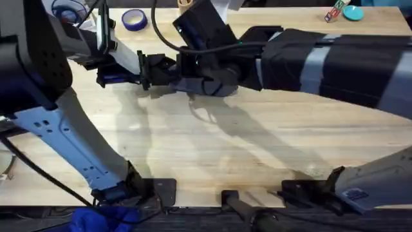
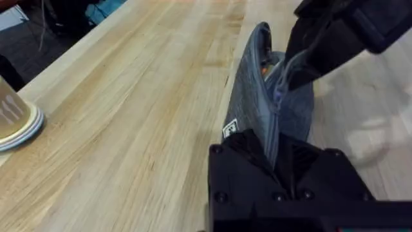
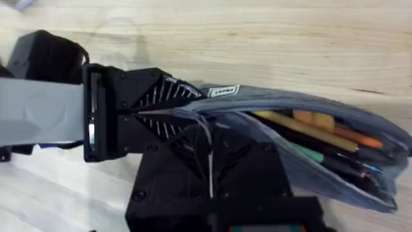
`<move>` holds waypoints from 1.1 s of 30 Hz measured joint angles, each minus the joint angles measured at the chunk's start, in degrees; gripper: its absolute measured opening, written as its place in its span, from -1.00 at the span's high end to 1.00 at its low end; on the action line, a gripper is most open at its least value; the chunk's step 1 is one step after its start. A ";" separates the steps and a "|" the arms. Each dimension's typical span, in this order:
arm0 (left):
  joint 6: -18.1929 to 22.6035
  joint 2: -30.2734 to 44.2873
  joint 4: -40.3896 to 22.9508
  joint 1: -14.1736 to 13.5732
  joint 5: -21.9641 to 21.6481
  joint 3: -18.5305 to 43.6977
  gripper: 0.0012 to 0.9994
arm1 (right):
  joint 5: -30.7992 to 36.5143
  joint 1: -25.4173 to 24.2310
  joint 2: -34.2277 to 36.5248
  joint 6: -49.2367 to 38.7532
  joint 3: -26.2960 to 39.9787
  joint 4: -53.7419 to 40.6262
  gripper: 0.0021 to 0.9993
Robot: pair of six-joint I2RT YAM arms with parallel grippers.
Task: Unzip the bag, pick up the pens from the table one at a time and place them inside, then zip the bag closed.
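Gripping: left gripper (image 3: 138, 116) clamped on one end of the bag (image 3: 309, 145), its black fingers (image 2: 254, 151) pressed together on the fabric edge by the small white label (image 3: 221, 91).
Pulling: right gripper (image 3: 209, 161) closed on the thin zip pull (image 2: 280, 77), right beside the left gripper at that same end of the bag.
Bag: blue-grey fabric pouch lying on the table (image 1: 257, 154), its zip open along most of its length, the mouth gaping toward its far end.
Pens: inside the bag, a mustard-yellow pen (image 3: 302, 127) and a green pen (image 3: 311, 154) lying lengthwise among other dark and orange sticks; tips partly hidden by the fabric.
Bag on the table: toward the far side of the table, left of centre in the overhead view, mostly covered by the right arm (image 1: 309, 58).
Tape roll (image 1: 134, 20): blue, beyond the bag near the table's far edge, apart from it.
Paper cup (image 2: 13, 116): on a stack of plates, well apart from the bag.
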 joint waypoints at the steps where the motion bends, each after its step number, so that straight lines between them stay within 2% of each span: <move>1: 0.00 0.02 0.00 -0.09 0.00 0.00 0.92 | 0.20 0.02 -0.26 -0.24 0.00 -0.38 0.94; 13: -0.02 0.00 0.00 -0.42 0.05 0.00 0.92 | 3.73 -0.11 -1.11 -1.90 0.00 -3.14 0.94; 33: -0.02 0.02 0.05 -0.37 0.14 0.00 0.92 | 5.76 -4.85 -4.33 -2.09 0.00 -10.81 0.94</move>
